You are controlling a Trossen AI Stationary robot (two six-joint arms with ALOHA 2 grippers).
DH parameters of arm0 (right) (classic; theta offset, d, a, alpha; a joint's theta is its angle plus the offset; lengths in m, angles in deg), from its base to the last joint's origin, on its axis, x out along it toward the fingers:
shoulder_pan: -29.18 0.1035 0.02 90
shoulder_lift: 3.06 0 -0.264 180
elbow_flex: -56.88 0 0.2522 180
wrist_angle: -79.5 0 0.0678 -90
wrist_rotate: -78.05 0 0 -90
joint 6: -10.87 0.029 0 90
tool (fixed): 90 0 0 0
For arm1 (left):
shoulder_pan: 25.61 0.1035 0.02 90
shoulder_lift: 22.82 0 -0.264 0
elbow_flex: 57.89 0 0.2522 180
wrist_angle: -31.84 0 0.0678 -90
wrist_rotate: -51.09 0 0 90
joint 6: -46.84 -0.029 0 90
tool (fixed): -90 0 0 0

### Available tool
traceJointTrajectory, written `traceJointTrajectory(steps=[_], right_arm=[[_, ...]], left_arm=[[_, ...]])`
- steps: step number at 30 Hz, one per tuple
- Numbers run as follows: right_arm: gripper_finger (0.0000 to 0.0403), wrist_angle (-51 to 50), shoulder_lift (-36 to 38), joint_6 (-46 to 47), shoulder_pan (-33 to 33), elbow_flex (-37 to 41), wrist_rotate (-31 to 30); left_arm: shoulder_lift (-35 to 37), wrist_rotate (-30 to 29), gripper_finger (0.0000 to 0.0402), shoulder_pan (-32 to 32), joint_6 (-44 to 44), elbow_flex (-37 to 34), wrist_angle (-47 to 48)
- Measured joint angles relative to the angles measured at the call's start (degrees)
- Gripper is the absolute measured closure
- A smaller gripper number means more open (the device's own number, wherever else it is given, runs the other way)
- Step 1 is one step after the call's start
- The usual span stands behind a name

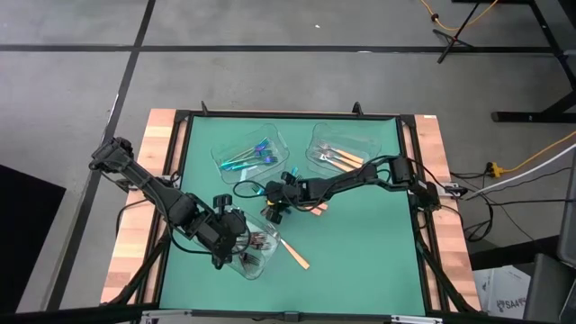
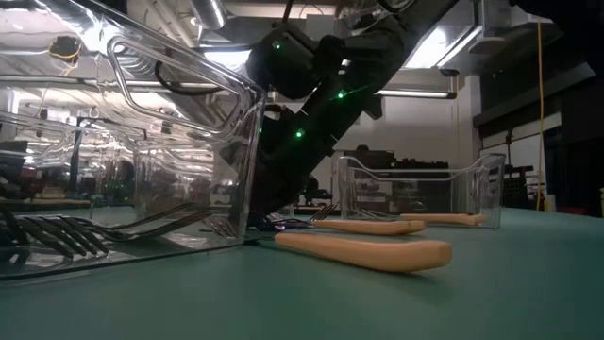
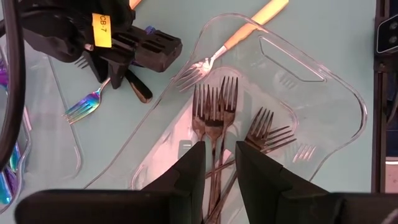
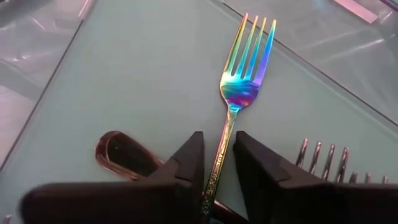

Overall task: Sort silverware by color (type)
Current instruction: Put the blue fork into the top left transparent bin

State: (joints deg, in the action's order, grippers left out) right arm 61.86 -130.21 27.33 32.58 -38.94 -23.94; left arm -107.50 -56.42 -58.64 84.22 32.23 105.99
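**Iridescent fork nearly gripped, dark-fork tray attended**

Pickup of the iridescent fork (image 4: pixel 239 93) is judged to be in hand: its handle is between the closing fingers of the right pincer (image 4: pixel 219 163) on the worktop (image 1: pixel 360 243), just beside the dark-fork tray (image 3: pixel 311 93). A lift and carry to the far iridescent tray (image 1: pixel 247 148) is called for next. The right arm is stretched low toward that near tray; the left pincer (image 3: pixel 219 163) is held narrowly parted over the dark forks (image 3: pixel 214 112) inside it.

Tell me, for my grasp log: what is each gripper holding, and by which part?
Right gripper: nothing yet, closing on the iridescent fork's handle. Left gripper: over the dark forks, hold unclear.
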Motion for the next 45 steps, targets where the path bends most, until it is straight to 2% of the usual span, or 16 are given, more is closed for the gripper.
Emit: traceJointTrajectory(steps=[5,7,15,26,31,36,45], right_arm=[[0.0383,-0.1,-0.1,0.0,0.0,0.0,-0.2],[0.0396,-0.1,-0.1,-0.1,0.0,0.0,-0.4],[0.0399,-0.4,0.4,-0.2,0.0,0.0,-0.4],[0.0401,-1.5,6.9,-3.2,-0.5,0.2,-0.9],[0.0402,0.0,11.4,-4.7,-2.0,0.2,-2.8],[0.0402,3.8,14.8,-4.8,-4.1,0.2,-3.5],[0.0403,12.8,16.5,-4.8,-5.7,0.1,0.4]], left_arm=[[0.0,-0.4,0.0321,0.0,0.0,0.0,0.0],[0.0,-0.5,0.0321,0.0,0.0,0.0,0.1],[3.4,-0.5,0.0321,0.0,1.6,0.1,0.5],[12.2,-2.3,0.0321,-0.1,4.7,0.1,3.0],[16.4,-6.1,0.0321,-0.1,6.1,0.1,5.3],[20.1,-14.1,0.0321,0.0,6.1,0.1,5.4],[22.6,-22.9,0.0321,0.1,6.2,0.1,5.2]])
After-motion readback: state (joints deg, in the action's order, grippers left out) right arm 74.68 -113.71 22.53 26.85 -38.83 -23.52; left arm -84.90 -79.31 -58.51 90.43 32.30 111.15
